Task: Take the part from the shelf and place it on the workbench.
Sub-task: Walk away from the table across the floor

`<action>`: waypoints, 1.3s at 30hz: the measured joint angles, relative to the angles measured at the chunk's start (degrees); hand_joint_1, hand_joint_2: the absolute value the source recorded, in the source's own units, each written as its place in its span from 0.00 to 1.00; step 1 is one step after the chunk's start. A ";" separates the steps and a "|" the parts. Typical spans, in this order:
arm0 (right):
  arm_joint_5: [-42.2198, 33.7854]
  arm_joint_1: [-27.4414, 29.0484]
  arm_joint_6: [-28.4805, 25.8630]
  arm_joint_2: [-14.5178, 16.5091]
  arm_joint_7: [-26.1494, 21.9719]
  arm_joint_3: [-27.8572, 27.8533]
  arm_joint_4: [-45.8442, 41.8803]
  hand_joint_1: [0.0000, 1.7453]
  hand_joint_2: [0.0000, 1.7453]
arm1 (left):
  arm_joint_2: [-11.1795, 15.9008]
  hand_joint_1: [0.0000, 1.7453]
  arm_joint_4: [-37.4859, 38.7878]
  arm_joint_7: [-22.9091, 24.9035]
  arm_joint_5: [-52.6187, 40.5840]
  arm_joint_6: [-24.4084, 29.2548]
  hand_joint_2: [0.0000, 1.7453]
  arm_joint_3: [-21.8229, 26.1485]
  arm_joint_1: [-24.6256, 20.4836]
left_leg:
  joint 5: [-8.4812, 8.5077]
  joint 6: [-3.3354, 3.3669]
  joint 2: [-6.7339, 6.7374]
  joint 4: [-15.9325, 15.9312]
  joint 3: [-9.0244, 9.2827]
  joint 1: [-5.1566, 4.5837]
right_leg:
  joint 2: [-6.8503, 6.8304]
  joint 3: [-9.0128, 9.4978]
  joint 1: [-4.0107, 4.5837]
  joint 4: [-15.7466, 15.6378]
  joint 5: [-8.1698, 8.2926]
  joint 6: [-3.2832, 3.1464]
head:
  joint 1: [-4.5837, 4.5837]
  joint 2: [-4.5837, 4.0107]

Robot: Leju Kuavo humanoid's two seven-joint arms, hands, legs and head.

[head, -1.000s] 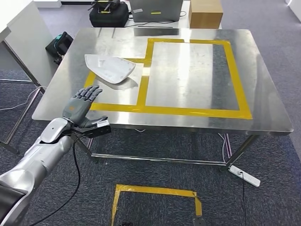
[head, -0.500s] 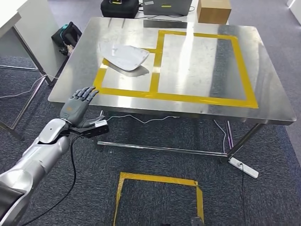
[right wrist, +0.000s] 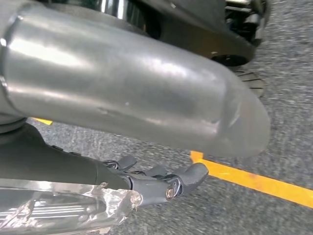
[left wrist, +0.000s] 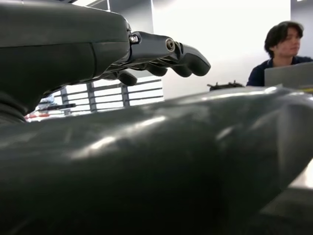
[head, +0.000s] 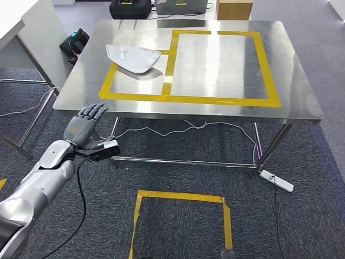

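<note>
The white curved part (head: 132,58) lies on the steel workbench (head: 228,110), across the back-left corner of the left yellow-taped rectangle, with nothing touching it. My left hand (head: 83,127) hovers in front of the bench's near left edge and below it, palm down, fingers spread, holding nothing. Its dark fingers (left wrist: 162,51) also stretch out straight in the left wrist view. In the right wrist view my right hand (right wrist: 162,183) hangs over the grey carpet with its fingers extended and nothing in them.
A yellow tape square (head: 181,197) marks the carpet in front of the bench. A power strip (head: 276,181) and cables lie under it. A white table (head: 24,32) stands left; a black bag (head: 130,8) and cardboard box (head: 234,8) sit behind. A person (left wrist: 284,49) sits at a laptop.
The whole picture has shifted: the bench now sits higher and farther off, so the camera has moved back. My left hand has come off the bench edge, still spread. The part has stayed put.
</note>
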 joint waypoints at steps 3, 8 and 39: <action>0.02 0.04 0.01 0.00 0.04 -0.01 0.00 0.00 0.00 | 0.44 0.00 0.27 1.22 -0.13 -0.01 0.00 0.57 0.52 | 4.32 0.05 0.04 -6.84 6.05 0.18 | -0.01 -1.89 0.04 0.06 1.62 0.49 | -0.02 0.00; -0.28 0.31 -0.01 0.00 0.09 -0.01 0.00 0.00 0.00 | 1.28 0.00 1.24 4.54 -1.30 -0.05 0.00 1.76 1.56 | 2.77 1.98 0.09 -17.33 11.99 -0.19 | -0.06 -3.34 0.01 0.07 3.70 2.05 | 0.04 0.00; -3.49 1.64 -0.62 0.09 0.67 -0.06 0.01 0.00 0.00 | 5.47 0.00 8.99 30.06 -7.74 8.47 0.00 17.80 16.52 | 7.53 1.56 0.37 -17.31 7.15 -0.35 | 0.48 0.48 0.67 0.52 -0.47 0.72 | 0.59 0.00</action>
